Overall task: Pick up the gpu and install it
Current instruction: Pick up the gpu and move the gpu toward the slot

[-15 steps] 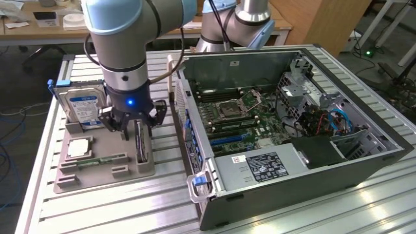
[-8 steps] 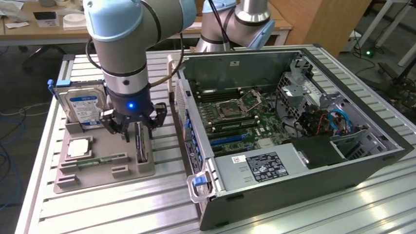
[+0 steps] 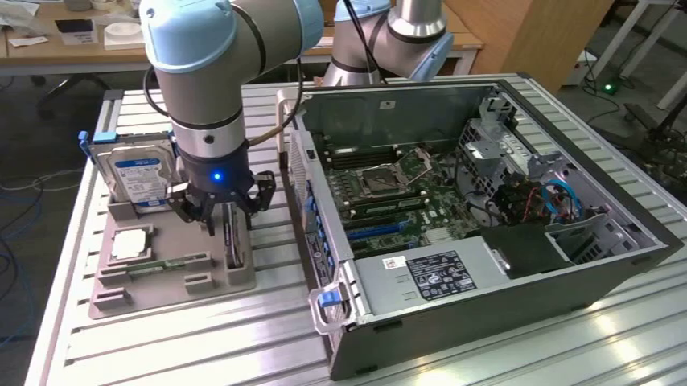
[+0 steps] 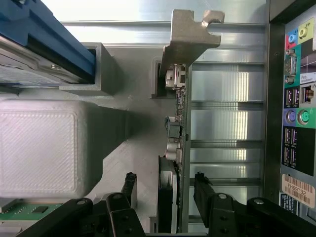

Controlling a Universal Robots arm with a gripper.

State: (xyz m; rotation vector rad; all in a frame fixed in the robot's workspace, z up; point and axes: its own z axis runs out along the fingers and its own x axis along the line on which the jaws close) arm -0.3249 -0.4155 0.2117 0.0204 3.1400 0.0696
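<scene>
**Straddling the gpu with wide fingers**

Hanging over the grey parts holder (image 3: 161, 283) on the exterior view's left, the arm (image 3: 209, 96) points straight down. Its fingers (image 3: 257, 199) are spread wide, one on either side of the gpu (image 3: 230, 240), and they grip nothing.

The gpu stands on its long edge in a slot along the holder's side nearest the computer case (image 3: 601, 265). In the wrist view the gpu (image 4: 180, 123) is seen edge-on. Its silvery end bracket (image 4: 190, 37) is at the end away from the fingers (image 4: 130, 186). One finger stands clear of the card with a plain gap. The other is just beside it, and whether that one touches cannot be told.

On the same holder, farther to the exterior view's left, a silver hard drive (image 3: 137, 173) with a blue label stands upright at the far end. A square chip (image 3: 129, 244) lies flat and a narrow green memory stick (image 3: 166, 263) stands on its long edge nearer the camera.

The case lies open on the ribbed metal worktop (image 3: 161, 350) just to the exterior view's right of the holder, with its motherboard (image 3: 397, 193) exposed.
</scene>
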